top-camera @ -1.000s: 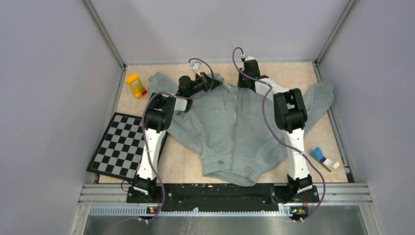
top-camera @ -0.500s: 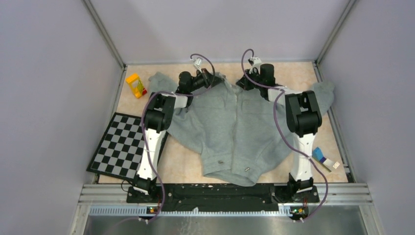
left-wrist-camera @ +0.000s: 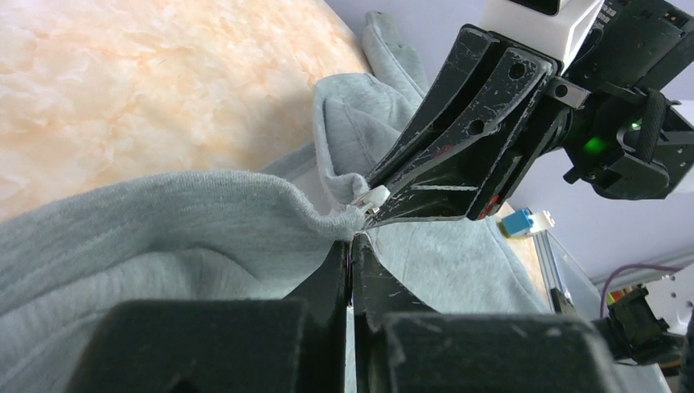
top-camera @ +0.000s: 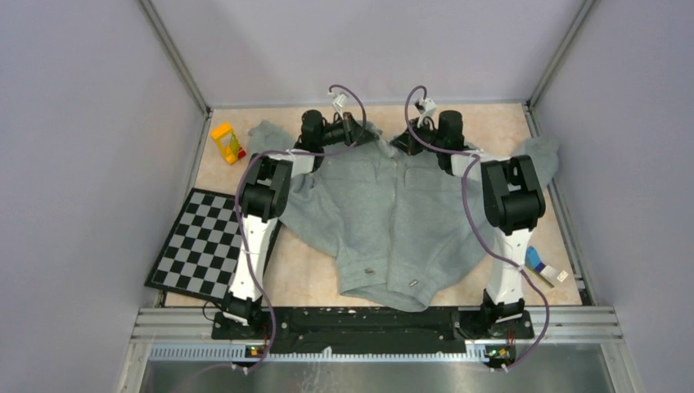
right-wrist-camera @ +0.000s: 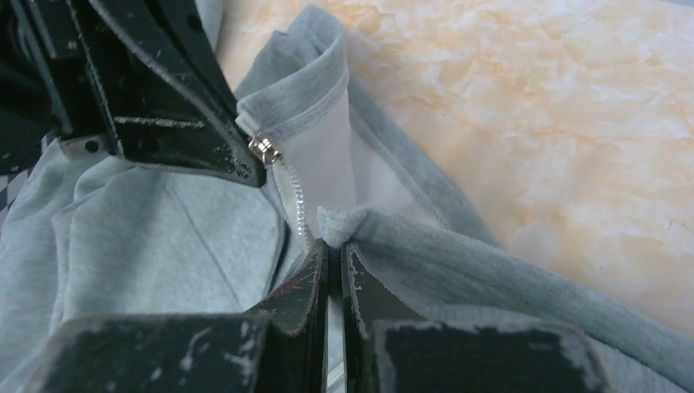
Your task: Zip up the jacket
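The grey jacket (top-camera: 393, 217) lies spread on the table, hem toward me and collar at the far end. My left gripper (top-camera: 361, 132) is shut on the left collar edge; in its wrist view the fingertips (left-wrist-camera: 342, 250) pinch a fold of the jacket (left-wrist-camera: 188, 213). My right gripper (top-camera: 400, 142) is shut on the right collar edge, its fingertips (right-wrist-camera: 315, 262) clamping the grey fabric (right-wrist-camera: 458, 254). The two grippers almost touch. The metal zipper slider (right-wrist-camera: 264, 148) and zipper teeth (right-wrist-camera: 292, 201) sit at the collar top between them.
A yellow toy block (top-camera: 227, 142) stands at the far left. A checkerboard (top-camera: 202, 243) lies at the near left. A blue and white block (top-camera: 538, 262) rests by the right arm's base, also seen as the blue block (left-wrist-camera: 517, 222). Walls close in on three sides.
The right arm has swung outward to the right, with its wrist now higher over the collar. The left wrist has shifted slightly toward the far wall. Both grips have held.
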Action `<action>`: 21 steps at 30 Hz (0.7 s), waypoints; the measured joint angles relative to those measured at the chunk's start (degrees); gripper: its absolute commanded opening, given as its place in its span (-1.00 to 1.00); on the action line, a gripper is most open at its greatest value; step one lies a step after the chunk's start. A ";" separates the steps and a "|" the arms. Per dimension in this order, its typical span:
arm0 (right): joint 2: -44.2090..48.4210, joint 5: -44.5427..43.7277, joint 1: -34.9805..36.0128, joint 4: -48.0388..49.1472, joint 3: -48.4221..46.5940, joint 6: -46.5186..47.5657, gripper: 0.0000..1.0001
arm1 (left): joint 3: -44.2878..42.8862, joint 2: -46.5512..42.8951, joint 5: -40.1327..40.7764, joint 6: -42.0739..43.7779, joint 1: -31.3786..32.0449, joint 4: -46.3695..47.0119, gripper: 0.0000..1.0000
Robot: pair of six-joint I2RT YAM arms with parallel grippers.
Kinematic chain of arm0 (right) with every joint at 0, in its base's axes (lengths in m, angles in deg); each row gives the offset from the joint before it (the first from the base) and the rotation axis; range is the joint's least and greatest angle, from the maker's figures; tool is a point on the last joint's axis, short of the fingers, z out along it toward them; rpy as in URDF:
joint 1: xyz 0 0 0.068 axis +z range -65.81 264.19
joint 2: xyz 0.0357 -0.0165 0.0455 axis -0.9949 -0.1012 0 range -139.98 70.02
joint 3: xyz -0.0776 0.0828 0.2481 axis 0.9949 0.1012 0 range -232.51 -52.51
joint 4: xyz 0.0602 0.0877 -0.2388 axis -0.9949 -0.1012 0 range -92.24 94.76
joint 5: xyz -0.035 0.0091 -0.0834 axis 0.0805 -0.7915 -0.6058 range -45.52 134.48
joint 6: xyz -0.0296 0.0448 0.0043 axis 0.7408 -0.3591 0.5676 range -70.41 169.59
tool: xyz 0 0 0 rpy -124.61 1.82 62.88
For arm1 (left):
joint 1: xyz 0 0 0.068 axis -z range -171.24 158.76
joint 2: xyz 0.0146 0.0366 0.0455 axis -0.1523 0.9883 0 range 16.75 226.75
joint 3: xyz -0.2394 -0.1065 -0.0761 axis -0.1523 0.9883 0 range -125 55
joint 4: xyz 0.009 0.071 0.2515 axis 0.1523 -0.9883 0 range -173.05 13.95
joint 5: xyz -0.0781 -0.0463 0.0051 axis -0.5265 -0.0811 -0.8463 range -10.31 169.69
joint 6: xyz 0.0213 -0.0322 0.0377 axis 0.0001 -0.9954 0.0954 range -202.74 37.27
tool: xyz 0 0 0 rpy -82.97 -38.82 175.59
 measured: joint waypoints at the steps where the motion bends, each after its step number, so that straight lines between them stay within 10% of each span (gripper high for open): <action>1: 0.68 0.28 0.00 0.55 0.83 -0.11 -1.00 | -0.46 0.00 -0.70 0.07 0.00 -0.28 -1.00; 21: 2.29 2.32 0.61 3.67 2.99 3.23 -1.00 | -3.76 0.09 -4.87 5.77 0.00 -10.54 -1.00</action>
